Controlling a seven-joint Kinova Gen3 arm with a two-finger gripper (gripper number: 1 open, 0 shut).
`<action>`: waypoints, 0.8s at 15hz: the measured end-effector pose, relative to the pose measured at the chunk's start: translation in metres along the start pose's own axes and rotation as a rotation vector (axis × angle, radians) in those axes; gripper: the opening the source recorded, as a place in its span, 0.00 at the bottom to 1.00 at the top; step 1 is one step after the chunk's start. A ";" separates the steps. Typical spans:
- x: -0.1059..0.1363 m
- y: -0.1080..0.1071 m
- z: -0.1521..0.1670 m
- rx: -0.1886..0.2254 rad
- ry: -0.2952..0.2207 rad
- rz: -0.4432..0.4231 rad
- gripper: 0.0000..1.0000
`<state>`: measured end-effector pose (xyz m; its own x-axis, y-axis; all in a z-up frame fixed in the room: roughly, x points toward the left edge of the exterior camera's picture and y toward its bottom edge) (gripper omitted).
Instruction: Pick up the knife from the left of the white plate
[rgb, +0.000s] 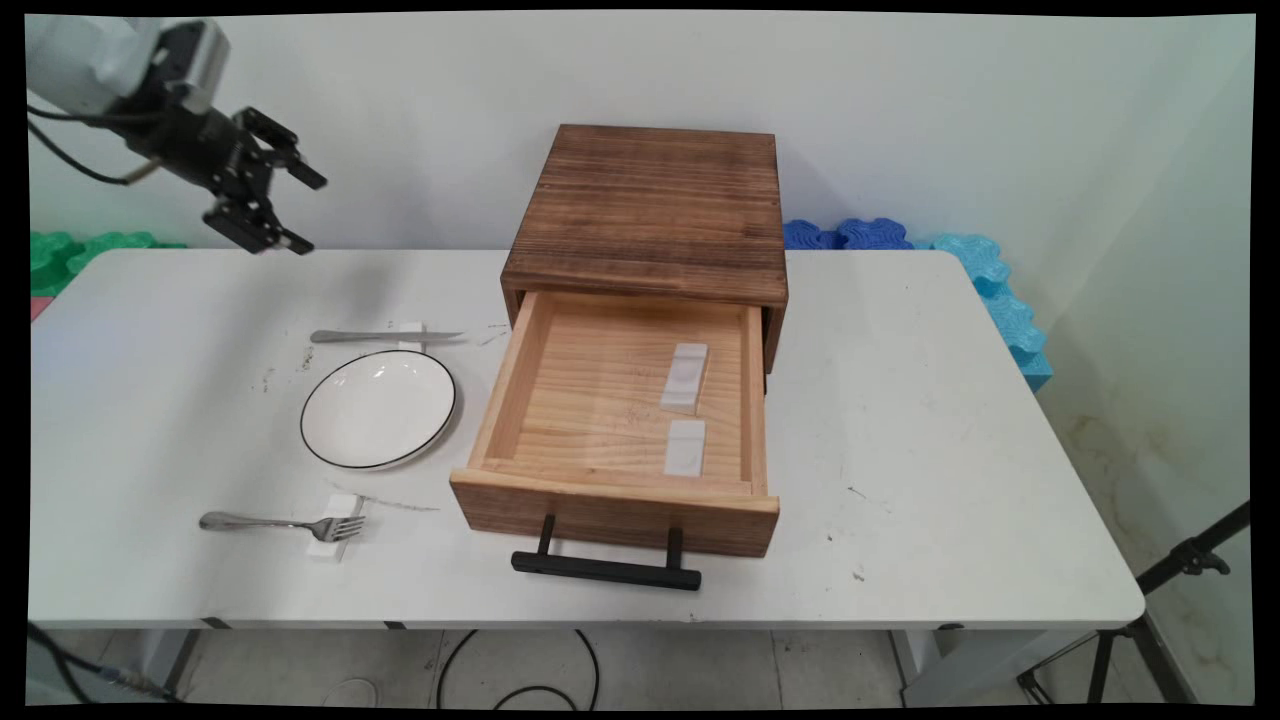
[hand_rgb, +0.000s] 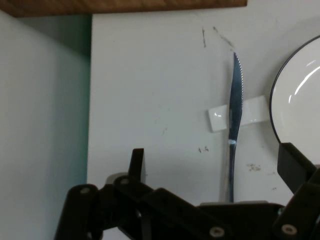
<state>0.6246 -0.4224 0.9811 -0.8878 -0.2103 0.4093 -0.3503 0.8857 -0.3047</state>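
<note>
Nearest the camera, a fork (rgb: 285, 523) lies on the tabletop (rgb: 950, 480) with its tines propped on a small white rest (rgb: 335, 537). It is lightly seated, and a knock would likely roll it off.

Beside it to the right, the drawer (rgb: 615, 440) of the wooden cabinet (rgb: 650, 210) stands pulled well out, its black handle (rgb: 605, 568) reaching toward the tabletop's near edge. Two white blocks (rgb: 684, 378) lie loose on the drawer floor; a jolt to the drawer could shift them.

Further back, a white plate (rgb: 378, 408) with a dark rim sits between the fork and a knife (rgb: 385, 336), which is balanced across another white rest (hand_rgb: 239, 114). The knife's narrow seat is the main hazard: a glancing contact may tip it against the plate.

Farthest, the tool (rgb: 285, 205) hangs in the air above the tabletop's far left, fingers spread apart and holding nothing. It is nearest the knife but well clear of it. A skewed descent risks striking the plate rim.
</note>
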 end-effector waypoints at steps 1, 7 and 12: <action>-0.001 -0.003 0.011 -0.011 -0.007 0.010 1.00; -0.008 -0.012 0.058 -0.068 -0.039 0.038 1.00; -0.016 -0.014 0.092 -0.119 -0.067 0.041 1.00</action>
<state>0.6163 -0.4692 0.8993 -0.9199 -0.1968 0.3391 -0.2791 0.9362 -0.2137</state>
